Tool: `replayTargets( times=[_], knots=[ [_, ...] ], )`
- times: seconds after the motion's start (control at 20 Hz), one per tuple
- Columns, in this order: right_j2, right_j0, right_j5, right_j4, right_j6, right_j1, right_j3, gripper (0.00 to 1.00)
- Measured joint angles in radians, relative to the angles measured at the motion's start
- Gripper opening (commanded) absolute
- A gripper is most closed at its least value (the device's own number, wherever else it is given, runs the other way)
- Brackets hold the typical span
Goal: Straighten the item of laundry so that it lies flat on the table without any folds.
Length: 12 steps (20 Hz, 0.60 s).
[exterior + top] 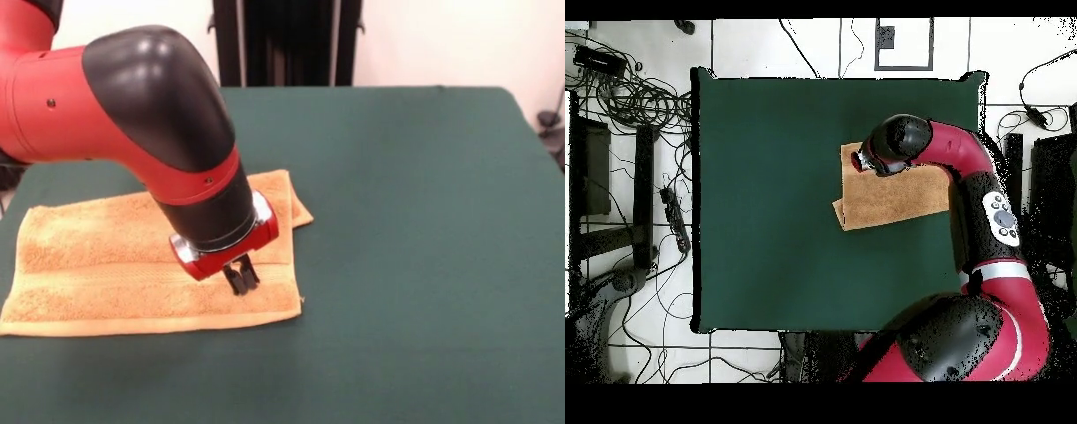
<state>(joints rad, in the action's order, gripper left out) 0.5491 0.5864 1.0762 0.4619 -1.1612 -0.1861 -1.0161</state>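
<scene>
Towel [106,265] under lowered gripper [241,278]

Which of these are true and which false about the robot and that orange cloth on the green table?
1. The towel lies fully flat with no folds. False: in the front view a corner sticks out from under the top layer behind the arm, so part of it is folded over.
2. The gripper is down at the towel, near one of its ends. True.
3. The towel lies in the middle of the table. False: the overhead view shows it near one edge.
4. The table is covered in dark green cloth. True.
5. A second towel lies on the table. False: only one is there.
</scene>
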Motion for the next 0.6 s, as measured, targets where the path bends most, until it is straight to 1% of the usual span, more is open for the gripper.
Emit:
replayTargets(
  times=[0.2, 0.35, 0.6],
  knots=[
    [-0.037, -0.029, -0.003, 0.011, 0.000, -0.014, 0.000, 0.00],
    [-0.069, -0.056, -0.038, 0.027, 0.000, -0.027, -0.008, 0.00],
    [-0.101, -0.078, -0.170, 0.056, 0.000, -0.060, -0.064, 0.00]
  ],
)
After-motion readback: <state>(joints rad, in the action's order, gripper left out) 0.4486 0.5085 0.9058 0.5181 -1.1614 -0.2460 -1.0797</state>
